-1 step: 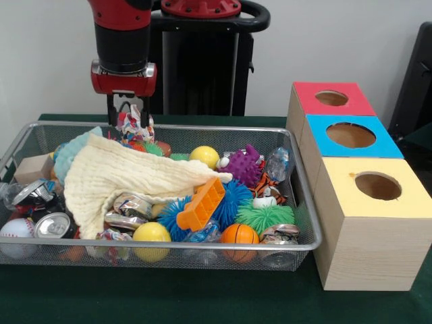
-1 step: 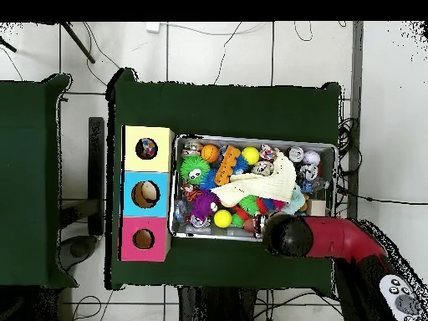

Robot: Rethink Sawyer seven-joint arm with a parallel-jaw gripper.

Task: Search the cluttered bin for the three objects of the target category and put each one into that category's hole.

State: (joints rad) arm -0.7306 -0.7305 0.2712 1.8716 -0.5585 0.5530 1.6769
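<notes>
A: While the arm is hanging over the bin (image 1: 297,196), is the gripper (image 1: 128,111) holding anything?
B: From the front, its fingers are open around a red-white knotted rope toy (image 1: 135,125).
A: And overhead?
B: Something is already showing inside the yellow hole (image 2: 147,149); the other holes are looking empty.
</notes>
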